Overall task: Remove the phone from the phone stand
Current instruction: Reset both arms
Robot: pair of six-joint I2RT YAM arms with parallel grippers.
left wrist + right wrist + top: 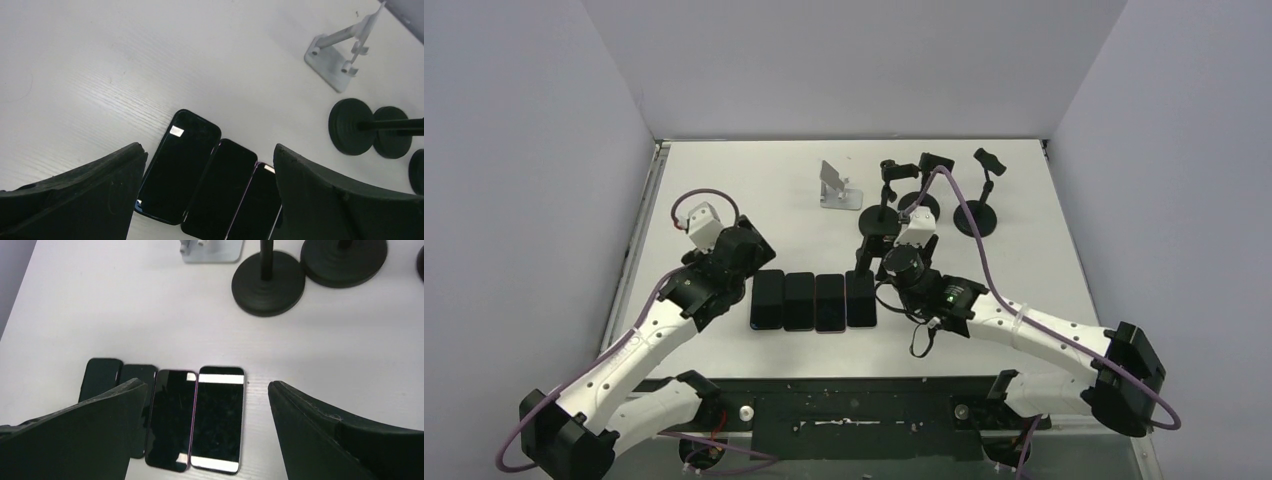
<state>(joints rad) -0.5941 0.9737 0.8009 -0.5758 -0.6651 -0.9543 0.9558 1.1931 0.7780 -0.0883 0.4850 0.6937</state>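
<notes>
Left end effector (206, 152) is spread and holds nothing, above the left phones. Right end effector (207, 387) is likewise spread above the right ones. Four phones (829, 301) lie flat in a row at mid-frame on the desk (724, 180), apart from the stands (839, 195) at upper centre.

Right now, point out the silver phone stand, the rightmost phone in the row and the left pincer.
silver phone stand (841, 199), top external view, on its flat base.
rightmost phone (218, 420), right wrist view, middle of its screen.
left pincer (206, 152), left wrist view, midway between its open fingertips.
</notes>
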